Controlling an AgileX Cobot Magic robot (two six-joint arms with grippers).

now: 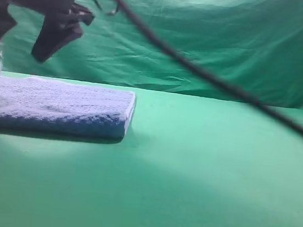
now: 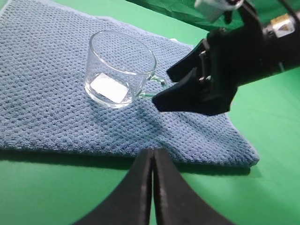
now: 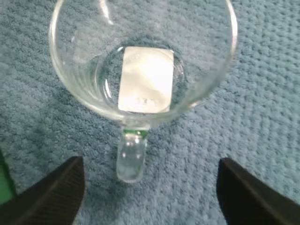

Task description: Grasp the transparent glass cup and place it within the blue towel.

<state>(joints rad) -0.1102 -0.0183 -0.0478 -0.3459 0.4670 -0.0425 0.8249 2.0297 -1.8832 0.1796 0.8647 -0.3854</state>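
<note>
My fingers stand apart with nothing in them; the cup sits upright on the towel.

Nearest in the left wrist view, my left gripper (image 2: 153, 187) has its two black fingers pressed together over the green tabletop (image 2: 42, 187), just off the near edge of the large folded blue terry towel (image 2: 47, 93), holding nothing. Past that edge my right gripper (image 3: 150, 187) hangs over the towel with its dark fingertips (image 3: 51, 192) spread wide either side of the curved glass handle (image 3: 132, 157), touching neither it nor the cloth. Beyond the handle the small clear glass cup (image 3: 140, 56) stands on the towel, a white label (image 3: 145, 79) on its base. Farthest back hangs a green cloth backdrop (image 1: 216, 38).
</note>
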